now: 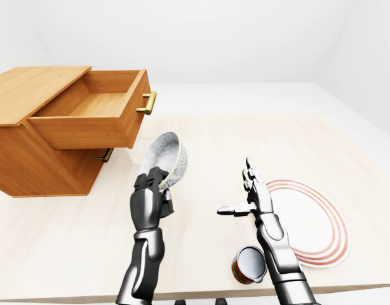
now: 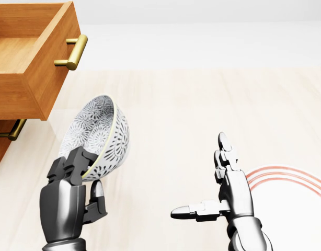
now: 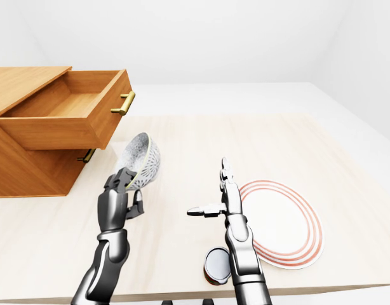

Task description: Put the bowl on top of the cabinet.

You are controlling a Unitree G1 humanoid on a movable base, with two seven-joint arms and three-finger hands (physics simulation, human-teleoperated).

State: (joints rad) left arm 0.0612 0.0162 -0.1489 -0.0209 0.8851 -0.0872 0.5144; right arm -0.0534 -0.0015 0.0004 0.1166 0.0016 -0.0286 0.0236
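Note:
A white bowl with a dark floral pattern [image 2: 99, 136] is lifted off the table and tilted on its side, its rim pinched by my left hand [image 2: 79, 170], which is shut on it. The wooden cabinet [image 1: 30, 127] stands at the left of the table, its top drawer [image 1: 93, 111] pulled out and empty. The cabinet's flat top [image 1: 33, 86] is bare. The bowl hangs just below and right of the drawer's brass handle [image 2: 71, 52]. My right hand [image 2: 223, 183] is open, fingers pointing up and thumb out to the left, holding nothing.
A white plate with red rings [image 1: 309, 219] lies at the right of the table. A small can with a red and green label [image 1: 249, 264] stands near the table's bottom edge, beside my right forearm. A second brass handle [image 1: 106, 154] marks the shut lower drawer.

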